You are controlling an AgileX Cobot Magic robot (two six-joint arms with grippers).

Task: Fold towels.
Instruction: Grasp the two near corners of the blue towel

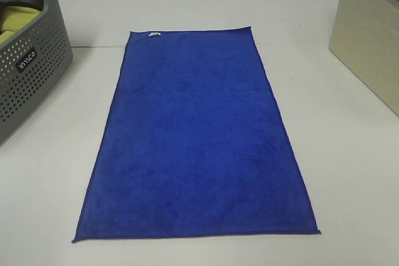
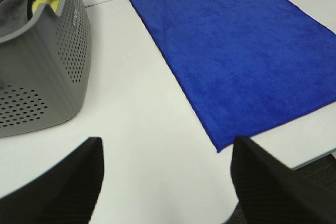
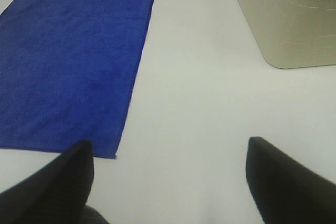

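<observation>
A blue towel [image 1: 196, 135] lies spread flat and unfolded on the white table, long side running away from me, with a small white tag [image 1: 154, 34] at its far edge. Neither gripper shows in the exterior high view. In the left wrist view the towel [image 2: 247, 51] lies ahead, its near left corner [image 2: 217, 149] close to my open, empty left gripper [image 2: 168, 182]. In the right wrist view the towel [image 3: 73, 61] has its near right corner [image 3: 114, 156] just beyond my open, empty right gripper [image 3: 170, 182].
A grey perforated basket [image 1: 28, 70] holding yellow-green and dark cloth stands at the left; it also shows in the left wrist view [image 2: 44, 77]. A beige bin [image 1: 368, 42] stands at the right, seen too in the right wrist view [image 3: 286, 17].
</observation>
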